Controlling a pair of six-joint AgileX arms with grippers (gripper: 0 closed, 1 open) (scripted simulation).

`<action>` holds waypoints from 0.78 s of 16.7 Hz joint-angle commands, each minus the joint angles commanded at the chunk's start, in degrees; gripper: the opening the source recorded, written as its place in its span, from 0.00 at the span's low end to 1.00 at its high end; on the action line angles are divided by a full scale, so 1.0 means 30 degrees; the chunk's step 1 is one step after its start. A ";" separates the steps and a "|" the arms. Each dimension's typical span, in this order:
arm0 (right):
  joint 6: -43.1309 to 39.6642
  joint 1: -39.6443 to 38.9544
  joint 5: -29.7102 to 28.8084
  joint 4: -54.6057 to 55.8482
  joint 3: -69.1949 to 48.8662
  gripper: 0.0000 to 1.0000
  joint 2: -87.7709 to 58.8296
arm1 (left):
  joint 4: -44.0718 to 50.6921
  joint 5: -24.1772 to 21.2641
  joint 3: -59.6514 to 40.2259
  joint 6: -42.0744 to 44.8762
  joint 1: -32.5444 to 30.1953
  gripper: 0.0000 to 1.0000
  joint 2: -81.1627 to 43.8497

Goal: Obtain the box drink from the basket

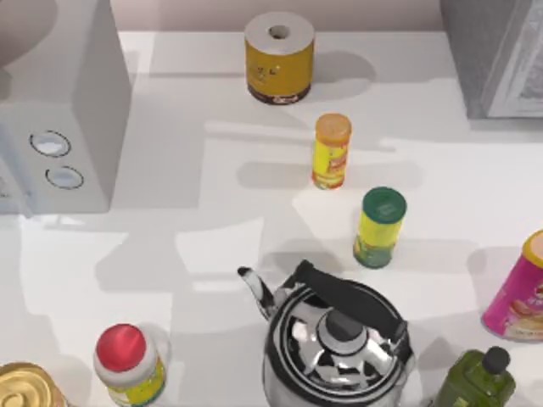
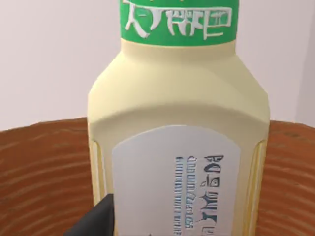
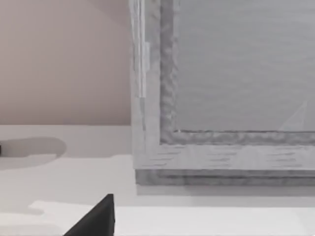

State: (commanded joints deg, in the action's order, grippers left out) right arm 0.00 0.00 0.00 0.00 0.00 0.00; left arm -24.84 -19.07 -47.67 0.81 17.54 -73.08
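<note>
A white surface (image 1: pixel 212 212) is spreading under soft light, with shadows lying across it. A pale pinkish wall (image 1: pixel 356 13) is running behind its far edge. A grey appliance (image 1: pixel 59 110) is sitting at the far left corner, a grey framed cabinet (image 1: pixel 501 51) at the far right.

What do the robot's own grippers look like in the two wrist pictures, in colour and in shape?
Little of them is visible. In the left wrist view, one matte black fingertip with a slanted edge rises from the lower border. In the right wrist view, a similar black, wedge-shaped fingertip appears at the lower border. Both are plain, with no cables, markings or labels visible.
</note>
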 joint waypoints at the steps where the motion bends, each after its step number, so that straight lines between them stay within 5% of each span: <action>1: 0.0000 0.0000 0.0000 0.0000 0.0000 1.00 0.0000 | -0.0310 -0.0236 -0.0593 0.0013 0.0219 1.00 -0.0930; 13: 0.0000 0.0000 0.0000 0.0000 0.0000 1.00 0.0000 | -0.0953 -0.0617 -0.2261 0.0049 0.0558 1.00 -0.3256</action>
State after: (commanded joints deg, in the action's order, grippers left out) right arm 0.00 0.00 0.00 0.00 0.00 0.00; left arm -27.70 -20.92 -54.45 0.95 19.22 -82.85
